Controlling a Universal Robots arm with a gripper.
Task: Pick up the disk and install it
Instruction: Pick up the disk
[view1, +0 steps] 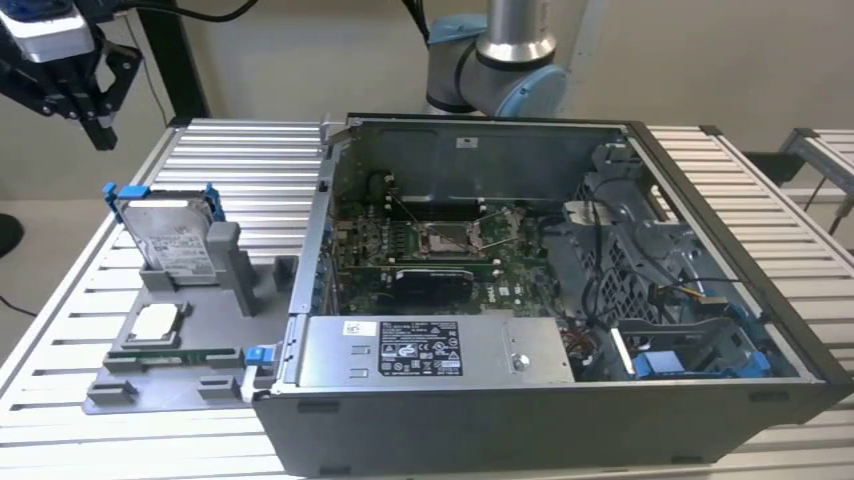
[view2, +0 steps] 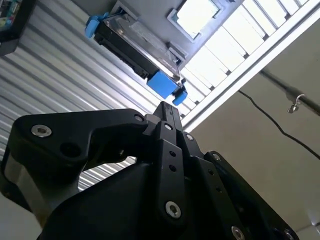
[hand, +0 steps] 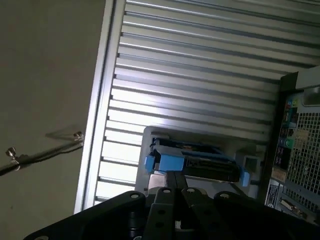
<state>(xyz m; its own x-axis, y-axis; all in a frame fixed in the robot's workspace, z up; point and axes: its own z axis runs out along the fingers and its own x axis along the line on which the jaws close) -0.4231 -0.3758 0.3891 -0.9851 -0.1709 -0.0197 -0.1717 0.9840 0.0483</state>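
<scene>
As we see it, tool (view1: 102, 138): pressed together, empty, well apart from disk (view1: 174, 235).
disk: upright in holder (view1: 227, 268), blue bracket up for gripping.
case (view1: 534, 430): open for access.

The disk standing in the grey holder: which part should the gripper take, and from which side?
Probably the top edge, from straight above, pinching across its two flat faces. The disk stands upright on edge with its lower end seated in the grey holder, so only the upper part, framed by the blue bracket, is free.
</scene>
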